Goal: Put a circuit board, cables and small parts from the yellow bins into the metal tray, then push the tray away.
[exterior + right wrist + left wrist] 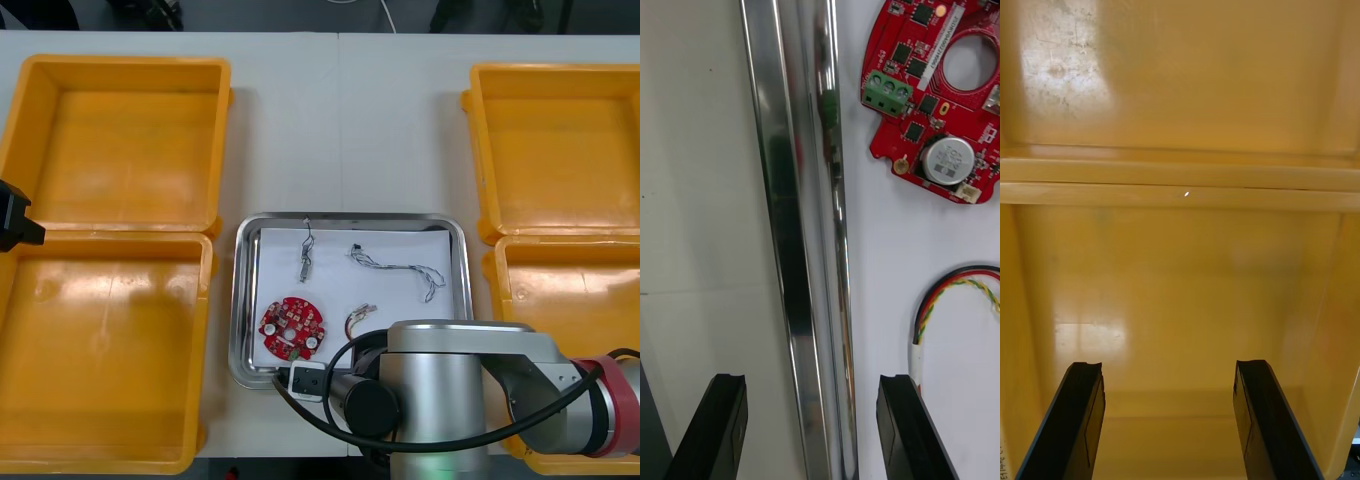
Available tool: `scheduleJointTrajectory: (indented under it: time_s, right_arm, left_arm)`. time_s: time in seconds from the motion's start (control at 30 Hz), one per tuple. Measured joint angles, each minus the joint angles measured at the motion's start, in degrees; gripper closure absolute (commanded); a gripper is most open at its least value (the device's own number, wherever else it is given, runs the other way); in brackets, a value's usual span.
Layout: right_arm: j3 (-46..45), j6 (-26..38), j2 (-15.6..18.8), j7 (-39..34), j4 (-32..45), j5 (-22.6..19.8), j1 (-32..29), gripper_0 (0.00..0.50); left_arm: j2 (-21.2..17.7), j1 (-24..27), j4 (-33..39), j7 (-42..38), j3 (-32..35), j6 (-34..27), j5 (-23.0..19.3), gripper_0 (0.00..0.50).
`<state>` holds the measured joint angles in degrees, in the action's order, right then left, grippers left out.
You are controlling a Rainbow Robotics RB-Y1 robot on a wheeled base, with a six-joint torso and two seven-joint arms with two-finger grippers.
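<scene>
Since board [293, 327], cables [400, 268] and a small part [305, 262] lie in the tray [350, 217], only the push seems left; the open right end effector [812, 386] straddles its near rim, the open left end effector [1169, 371] hangs over a bin [1180, 285].

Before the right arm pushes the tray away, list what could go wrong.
The right jaws stand open astride the metal tray's near rim; the inner finger could snag the red and yellow cable beside it.
The push seems to start near the tray's middle, but the tray may still twist into a yellow bin.
The left jaws hang open over the left bins.
</scene>
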<state>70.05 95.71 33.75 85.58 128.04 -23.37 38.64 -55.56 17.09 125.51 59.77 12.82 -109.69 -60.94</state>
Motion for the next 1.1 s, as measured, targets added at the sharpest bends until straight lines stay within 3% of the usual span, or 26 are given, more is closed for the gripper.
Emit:
scheduleJointTrajectory:
  time_s: [0.3,0.43,1.1]
  right_arm:
    - [0.86,-2.35,-2.79,1.94,-3.22,2.02,0.0,0.0]
    - [2.54,-3.73,-2.83,1.94,-3.24,4.62,0.0,0.0]
    - [4.41,-6.18,-2.97,1.94,-6.37,6.86,-0.01,0.0]
  left_arm:
    - [-0.01,-0.01,0.0,0.0,0.0,0.0,0.0,0.0]
    - [-0.02,-0.01,0.0,0.0,0.0,0.0,0.0,0.0]
    - [-0.02,-0.01,0.0,0.0,0.0,0.0,0.0,0.0]
